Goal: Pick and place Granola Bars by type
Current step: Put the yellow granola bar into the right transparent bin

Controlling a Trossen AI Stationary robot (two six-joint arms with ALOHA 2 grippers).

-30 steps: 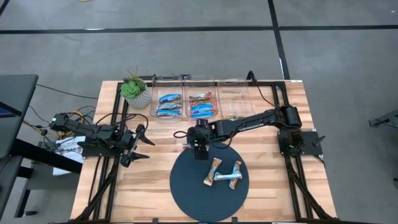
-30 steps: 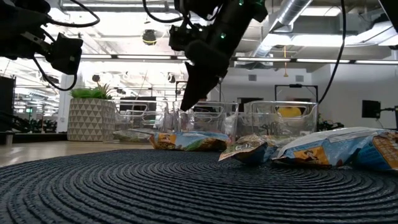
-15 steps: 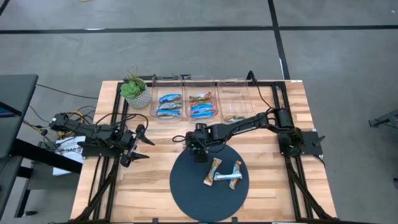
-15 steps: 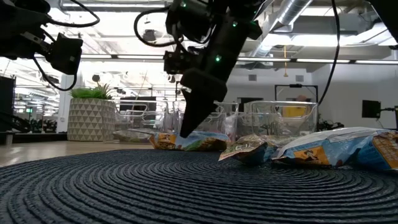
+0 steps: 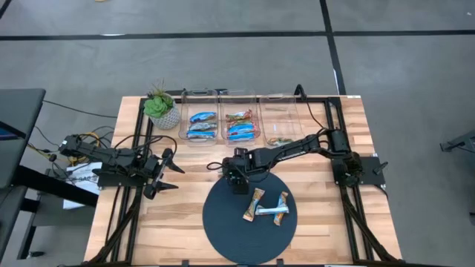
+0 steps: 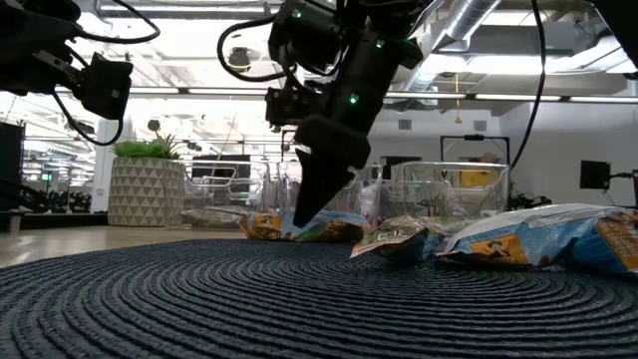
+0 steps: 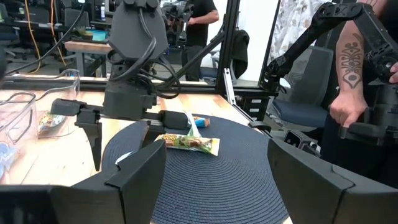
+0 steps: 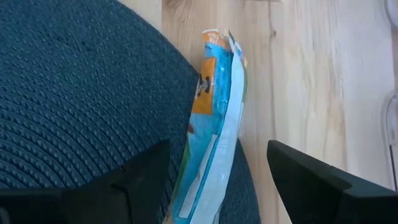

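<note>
A blue, orange and white granola bar [image 8: 214, 124] lies half on the far-left edge of the dark round mat [image 8: 74, 93] and half on the wood. My right gripper [image 8: 217, 180] points steeply down over it, open, with one finger on each side of the bar. In the high view this gripper [image 5: 237, 183] hides the bar. More bars lie on the mat: a tan one [image 5: 254, 204] and blue-white ones [image 5: 278, 210]. My left gripper [image 5: 165, 172] waits open and level at the table's left.
Three clear bins stand along the far edge. The left one [image 5: 200, 124] holds blue bars, the middle one [image 5: 241, 124] orange and blue bars, and the right one [image 5: 280, 119] one bar. A potted plant [image 5: 162, 107] stands far left. A person [image 7: 348, 93] stands beyond the table.
My right gripper has come down, still open, toward the bar at the mat's far-left edge. Its fingertips now stand at the bar's level. The bars have not moved.
</note>
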